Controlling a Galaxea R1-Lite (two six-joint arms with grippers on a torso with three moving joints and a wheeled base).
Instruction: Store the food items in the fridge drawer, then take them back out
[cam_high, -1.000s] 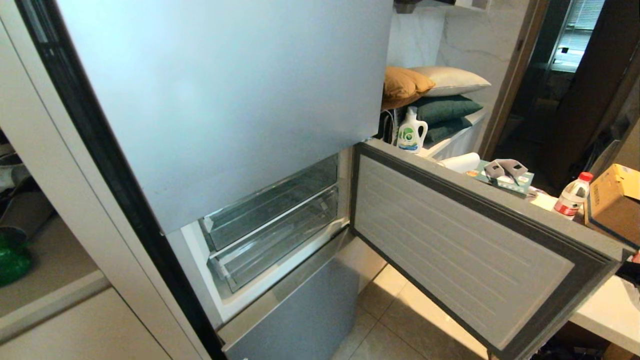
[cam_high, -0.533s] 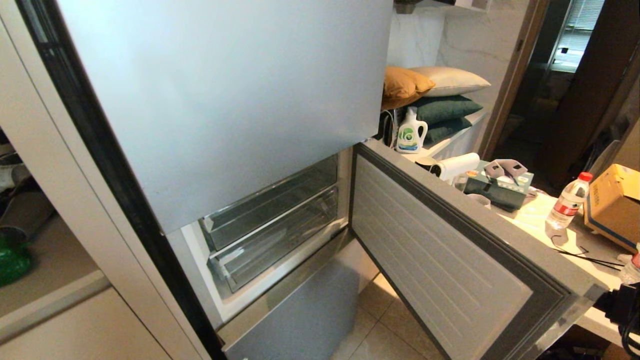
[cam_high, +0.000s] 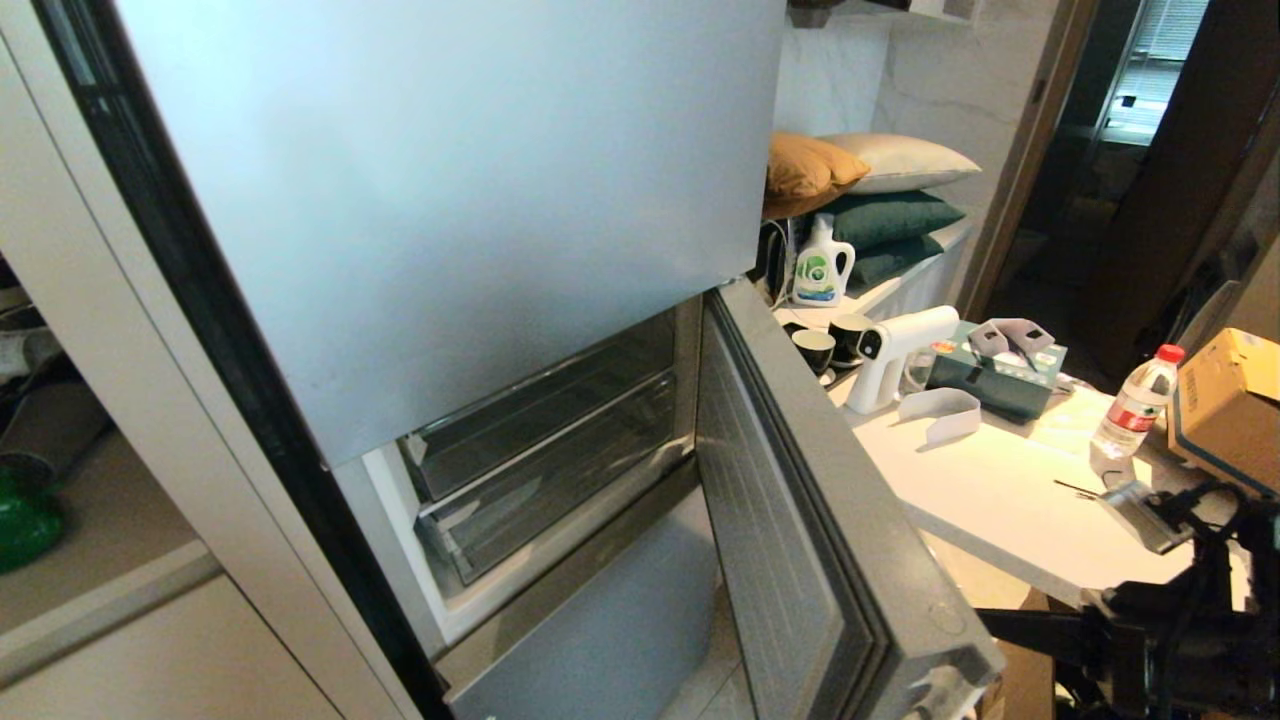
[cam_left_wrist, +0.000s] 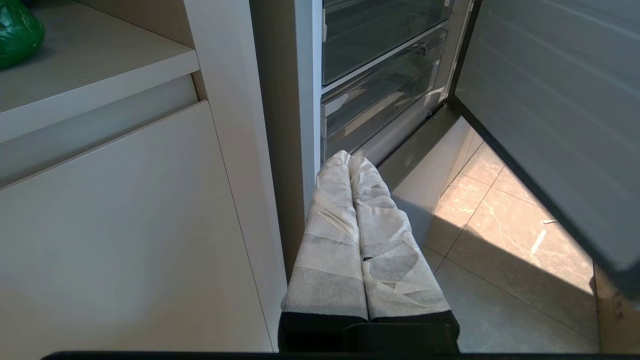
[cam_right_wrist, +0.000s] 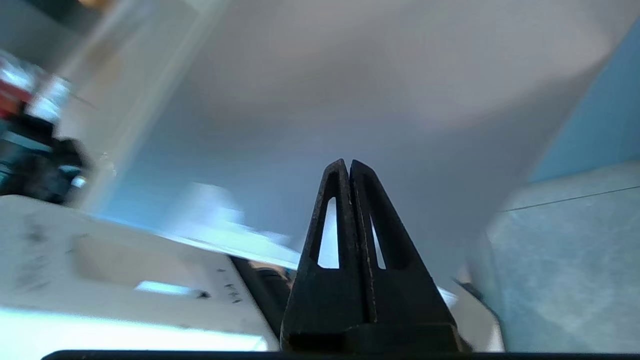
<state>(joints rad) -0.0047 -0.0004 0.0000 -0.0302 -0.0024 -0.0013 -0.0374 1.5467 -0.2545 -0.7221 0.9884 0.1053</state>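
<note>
Head view: the matte silver-blue middle fridge front (cam_high: 800, 520) stands only partly open on its hinge, swung back toward closed, ribbed grey liner seen mostly edge-on. It shows two clear plastic drawers (cam_high: 545, 440) that look empty. Your dark right arm (cam_high: 1160, 620) sits low, just past the front's free corner. I cannot tell from here whether it touches the front. The glossy green bell pepper (cam_high: 20, 520) lies on the beige shelf (cam_high: 110, 560), far across the fridge from those fingers. The golden-brown lump is not in sight. My reading is that your right arm is pushing the front shut and nothing is stored yet.

Left wrist view: the left gripper (cam_left_wrist: 348, 157), its fingers wrapped in white paper, is pressed flat together and holds nothing. The lower clear drawer lies just beyond the tips, and the pepper (cam_left_wrist: 17, 30) sits well off to one side, up on the shelf.

Right wrist view: the black right gripper (cam_right_wrist: 348, 163) is closed tip to tip with nothing between. A pale blurred surface fills the space ahead.

Next you would likely need to keep pushing the front shut with the closed right gripper.

Writing: the white detergent bottle (cam_high: 823, 262) carries a round green logo, and the clear water bottle (cam_high: 1135, 400) has a red label. Neither is readable.
</note>
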